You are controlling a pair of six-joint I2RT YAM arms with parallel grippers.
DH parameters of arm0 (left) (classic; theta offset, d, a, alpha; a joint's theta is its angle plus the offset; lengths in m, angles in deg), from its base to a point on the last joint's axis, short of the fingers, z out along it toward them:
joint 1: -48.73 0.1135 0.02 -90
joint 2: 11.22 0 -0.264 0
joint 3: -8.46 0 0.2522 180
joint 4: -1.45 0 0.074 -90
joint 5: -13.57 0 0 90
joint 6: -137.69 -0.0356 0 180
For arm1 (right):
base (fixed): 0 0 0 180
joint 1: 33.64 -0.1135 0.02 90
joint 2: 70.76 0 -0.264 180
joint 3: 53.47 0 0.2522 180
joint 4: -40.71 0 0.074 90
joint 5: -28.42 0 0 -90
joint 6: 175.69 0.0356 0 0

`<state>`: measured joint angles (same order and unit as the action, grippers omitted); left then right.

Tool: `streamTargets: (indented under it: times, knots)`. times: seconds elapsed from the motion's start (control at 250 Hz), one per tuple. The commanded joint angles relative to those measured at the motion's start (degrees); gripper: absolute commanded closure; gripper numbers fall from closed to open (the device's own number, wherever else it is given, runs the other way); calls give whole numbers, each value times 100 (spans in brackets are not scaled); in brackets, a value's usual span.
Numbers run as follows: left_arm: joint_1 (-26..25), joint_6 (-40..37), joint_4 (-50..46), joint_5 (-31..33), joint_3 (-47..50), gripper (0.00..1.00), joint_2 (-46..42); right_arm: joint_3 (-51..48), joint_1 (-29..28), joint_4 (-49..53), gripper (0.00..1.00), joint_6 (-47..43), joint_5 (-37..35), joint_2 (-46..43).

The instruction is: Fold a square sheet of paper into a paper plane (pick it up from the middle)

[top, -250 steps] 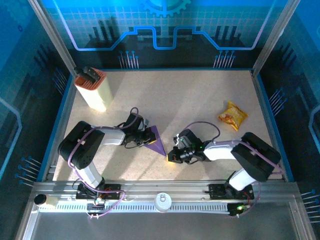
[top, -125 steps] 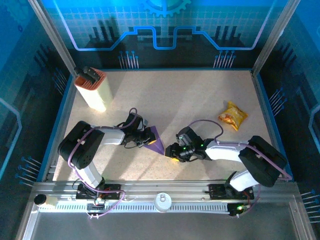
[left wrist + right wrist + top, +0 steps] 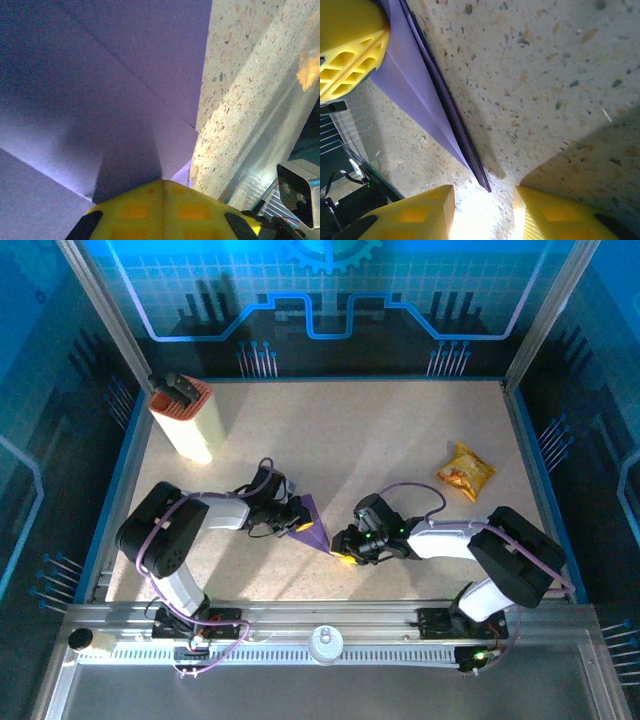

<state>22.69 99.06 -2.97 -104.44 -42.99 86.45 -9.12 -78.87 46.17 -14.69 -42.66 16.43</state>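
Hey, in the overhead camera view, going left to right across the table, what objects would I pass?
Left to right: cream-and-orange box → folded purple paper → yellow-orange snack packet.

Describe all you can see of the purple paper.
The purple paper is thin, matte, folded into a layered triangle with sharp creases, lying flat on the speckled table, its narrow point toward the near edge. The left gripper, jaws shut, presses on it; the right gripper's open jaws flank its point, apparently without touching.
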Motion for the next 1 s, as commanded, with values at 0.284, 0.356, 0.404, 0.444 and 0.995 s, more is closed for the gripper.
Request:
streamTargets:
  times: [0.284,0.356,0.404,0.444,0.995]
  knots:
    - [20,371,-113,-130,157,97,129,103,-353,68,62,-113,-367,-107]
    - [19,397,-95,-153,155,97,146,118,-363,42,62,-112,-316,-48]
    - [20,396,-77,-160,157,97,147,114,-363,-60,62,-96,-239,10]
    - [20,401,-81,-168,159,97,142,95,-379,-206,62,-49,-201,46]
    - [-61,675,328,-315,208,97,268,5,-434,-682,66,146,-145,205]
